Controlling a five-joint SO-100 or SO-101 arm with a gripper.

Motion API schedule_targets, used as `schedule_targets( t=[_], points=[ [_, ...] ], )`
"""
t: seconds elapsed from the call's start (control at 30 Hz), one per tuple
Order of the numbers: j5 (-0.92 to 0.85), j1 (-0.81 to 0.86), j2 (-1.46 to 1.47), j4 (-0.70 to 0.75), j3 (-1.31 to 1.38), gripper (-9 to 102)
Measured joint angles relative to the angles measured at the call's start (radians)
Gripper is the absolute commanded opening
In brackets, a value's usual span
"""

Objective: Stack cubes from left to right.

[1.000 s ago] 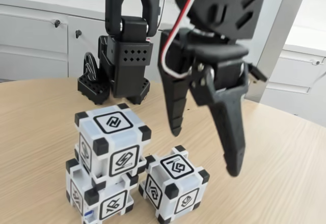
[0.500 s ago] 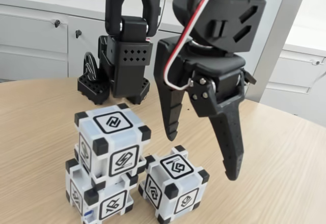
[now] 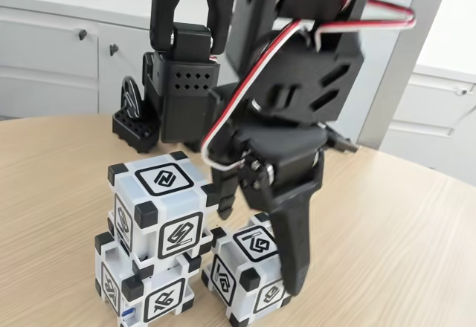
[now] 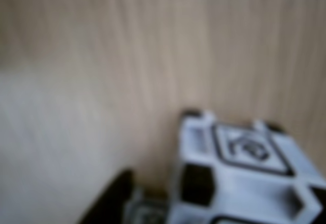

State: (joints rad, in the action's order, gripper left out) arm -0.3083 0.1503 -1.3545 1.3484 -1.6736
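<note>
Cubes first: from the fixed view I count 3 on the wooden desk (image 3: 416, 223); 1 cube (image 3: 162, 208) sits on top of another (image 3: 145, 291) at the left, slightly offset; the third cube (image 3: 249, 276) stands just beside them on the desk; my pincer (image 3: 262, 247) straddles it, fingers apart, 1 on either side; the wrist view is blurred, probably showing that same cube (image 4: 249, 183).

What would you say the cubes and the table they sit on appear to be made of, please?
The cubes, such as the lone cube and the stacked top cube, look like milky, translucent plastic with matte black corner blocks; light seems to diffuse through the faces. The table shows pale wood grain with a smooth sheen, possibly laminate.
</note>
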Motion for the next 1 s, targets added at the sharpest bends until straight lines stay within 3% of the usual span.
schedule_targets(
  t=[0.27, 1.0],
  points=[
    [0.000, 0.012, 0.005, 0.000, 0.000, 25],
    [0.101, 0.012, 0.008, 0.000, 0.000, 20]
  ],
)
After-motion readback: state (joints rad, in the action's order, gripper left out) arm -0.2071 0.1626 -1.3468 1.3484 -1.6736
